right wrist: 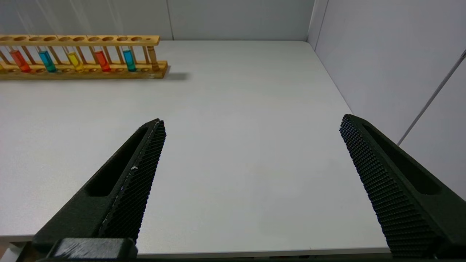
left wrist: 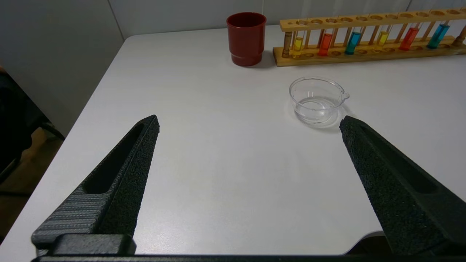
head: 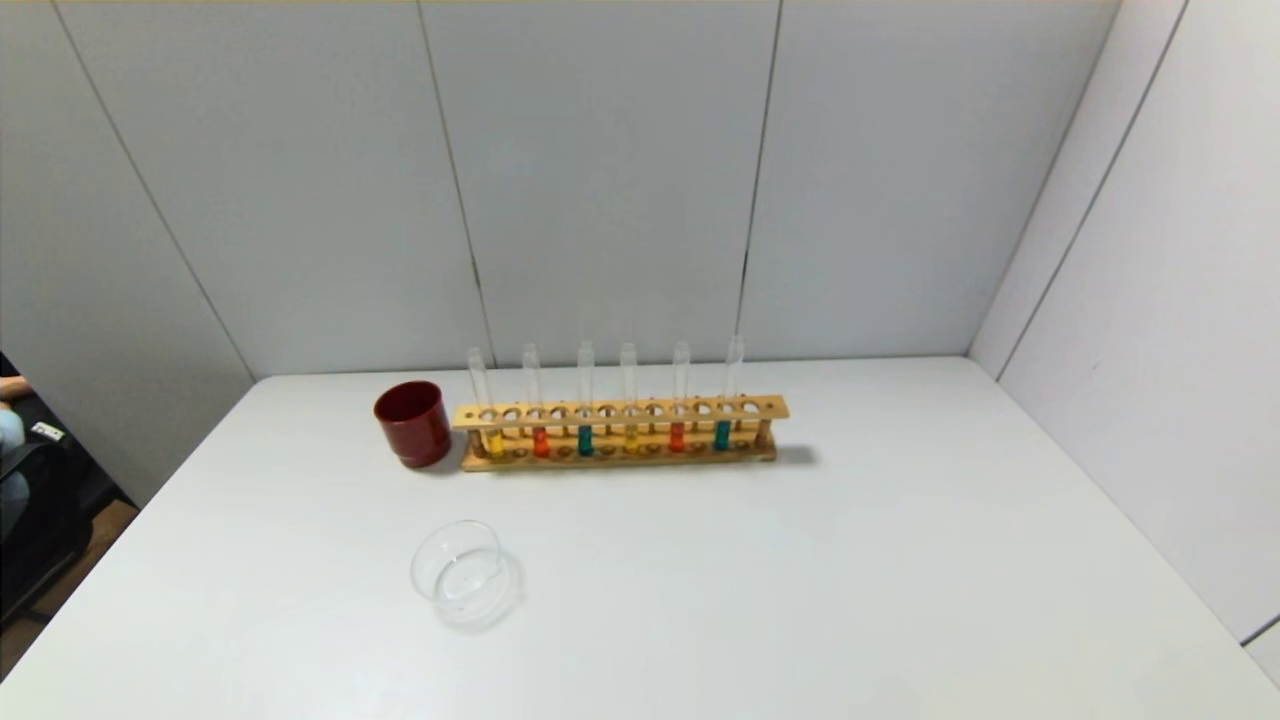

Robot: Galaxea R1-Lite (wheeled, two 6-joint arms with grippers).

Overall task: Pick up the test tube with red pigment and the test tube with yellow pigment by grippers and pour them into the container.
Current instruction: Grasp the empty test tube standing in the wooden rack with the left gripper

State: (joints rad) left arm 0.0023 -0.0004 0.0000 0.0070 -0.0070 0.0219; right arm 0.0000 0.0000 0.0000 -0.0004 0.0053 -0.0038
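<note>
A wooden rack (head: 620,410) at the back of the table holds several upright tubes. There are two test tubes with yellow pigment (head: 494,440) (head: 631,438), two with red pigment (head: 540,440) (head: 677,436), and two teal ones. The clear glass container (head: 440,570) stands empty in front of the rack's left end. My left gripper (left wrist: 249,122) is open and empty over the table's front left, with the container (left wrist: 298,98) near one fingertip. My right gripper (right wrist: 251,122) is open and empty over the front right, far from the rack (right wrist: 83,72). Neither gripper shows in the head view.
A dark red cup (head: 412,423) stands against the rack's left end and also shows in the left wrist view (left wrist: 246,38). Grey walls close the back and right sides of the white table (head: 800,600). The table's left edge drops to the floor.
</note>
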